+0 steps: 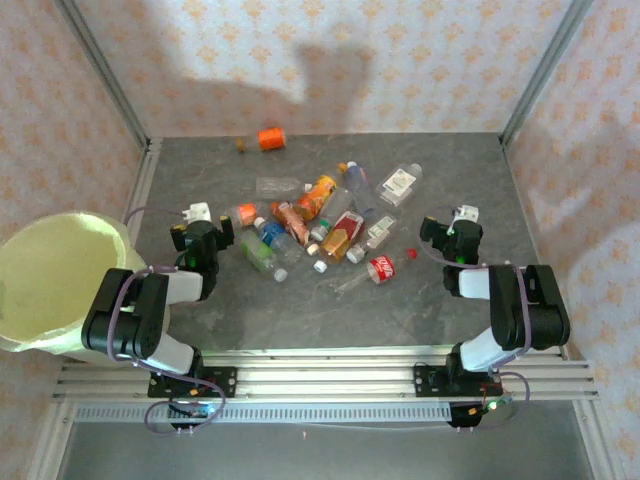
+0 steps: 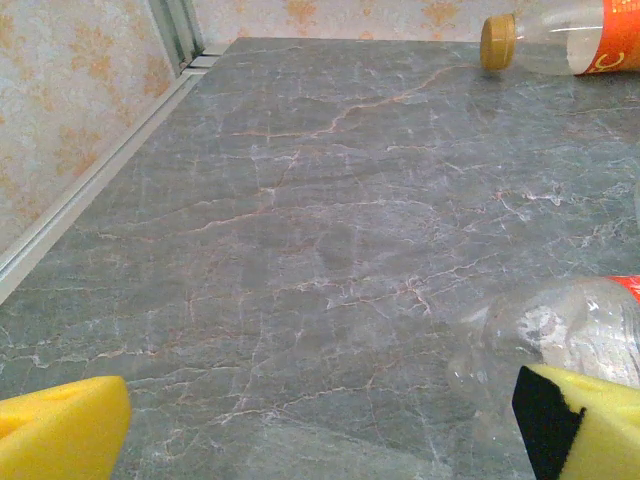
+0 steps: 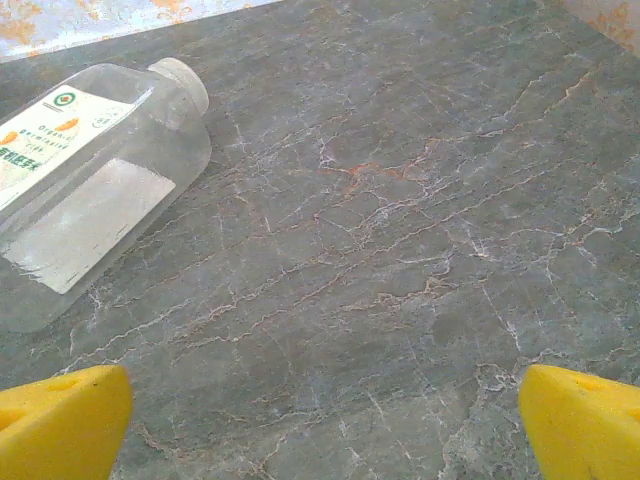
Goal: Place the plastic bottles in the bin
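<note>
Grey marbled table [image 1: 440, 300]; yellow-green lined bin [image 1: 100, 228] off its left near corner; bottles [image 1: 320, 225] lying heaped mid-table, one orange bottle [image 1: 271, 138] apart at far edge; left tool [image 1: 203, 232] and right tool [image 1: 452, 235] flank the heap, both released, grasping nothing.

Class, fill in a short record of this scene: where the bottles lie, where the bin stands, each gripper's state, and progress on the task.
plastic bottles: loose pile, mid-table
orange-labelled bottle: alone at the far edge
bin: off the table's left edge, beside the left arm; no bottle seen inside
left gripper: open, empty, near a clear bottle
right gripper: open, empty, low over the table
progress: no bottle picked up yet
</note>
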Robot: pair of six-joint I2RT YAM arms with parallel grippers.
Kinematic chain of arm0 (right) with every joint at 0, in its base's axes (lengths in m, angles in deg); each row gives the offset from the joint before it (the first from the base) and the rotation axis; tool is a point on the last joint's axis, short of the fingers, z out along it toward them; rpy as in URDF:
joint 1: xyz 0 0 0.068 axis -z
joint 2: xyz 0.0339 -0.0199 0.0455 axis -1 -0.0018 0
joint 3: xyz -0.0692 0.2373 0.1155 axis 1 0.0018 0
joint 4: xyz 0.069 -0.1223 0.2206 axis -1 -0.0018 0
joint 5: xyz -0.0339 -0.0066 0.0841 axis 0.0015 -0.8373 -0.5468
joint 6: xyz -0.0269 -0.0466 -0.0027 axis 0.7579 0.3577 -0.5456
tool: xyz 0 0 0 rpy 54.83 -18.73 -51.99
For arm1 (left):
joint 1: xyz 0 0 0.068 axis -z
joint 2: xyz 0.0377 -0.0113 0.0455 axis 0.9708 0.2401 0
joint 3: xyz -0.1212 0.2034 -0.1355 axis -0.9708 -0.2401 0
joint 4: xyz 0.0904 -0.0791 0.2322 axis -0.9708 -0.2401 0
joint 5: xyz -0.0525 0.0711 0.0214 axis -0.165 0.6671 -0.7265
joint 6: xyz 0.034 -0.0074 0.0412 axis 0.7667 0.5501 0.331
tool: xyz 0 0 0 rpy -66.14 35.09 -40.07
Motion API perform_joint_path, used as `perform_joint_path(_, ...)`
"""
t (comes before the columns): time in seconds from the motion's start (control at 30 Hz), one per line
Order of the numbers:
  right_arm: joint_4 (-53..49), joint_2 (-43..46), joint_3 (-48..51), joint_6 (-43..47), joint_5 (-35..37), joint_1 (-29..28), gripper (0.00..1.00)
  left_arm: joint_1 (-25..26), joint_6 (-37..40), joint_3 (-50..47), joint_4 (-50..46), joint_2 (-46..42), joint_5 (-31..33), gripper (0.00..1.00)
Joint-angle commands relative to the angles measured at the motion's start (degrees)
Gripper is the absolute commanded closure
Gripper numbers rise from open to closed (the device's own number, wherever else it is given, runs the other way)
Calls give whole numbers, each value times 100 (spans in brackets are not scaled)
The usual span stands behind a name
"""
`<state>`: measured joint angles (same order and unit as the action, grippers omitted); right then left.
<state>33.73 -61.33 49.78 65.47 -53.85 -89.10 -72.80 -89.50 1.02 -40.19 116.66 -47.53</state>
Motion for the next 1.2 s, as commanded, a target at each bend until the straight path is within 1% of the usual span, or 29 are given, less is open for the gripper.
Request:
perform_joint_path(0.0,93,11,-71,42,-14,-1,1,-52,-119,-37,160,-26,15,0)
perform_joint_path(0.47,83,9,-72,42,30,-27,1,64,-20,-2,125,-8,167,0)
perform_joint_path(0.83,102,60,-51,67,-9,-28,1,64,6,-2,136,-8,134,0)
perform_joint_path(0.93,-440,391,-233,51,21,-32,1,64,241,187,-272,-122,-404,0)
perform_joint_path(0.97,-741,604,-316,39,59,-27,1,89,269,368,-669,-234,-421,0)
perform_joint_path(1.03,-1087,908,-377,38,74,-27,1,116,171,977,-2002,-438,-261,0)
perform_joint_path(1.07,-1193,1055,-384,24,96,-28,1,124,111,1257,-2494,-473,-256,0)
perform_joint_path(1.13,-1438,1231,-450,-108,280,-28,1,199,165,1431,-2751,-492,-354,0)
perform_joint_path(1.17,-1594,1305,-497,-212,348,-28,1,289,196,1451,-2779,-491,-216,0)
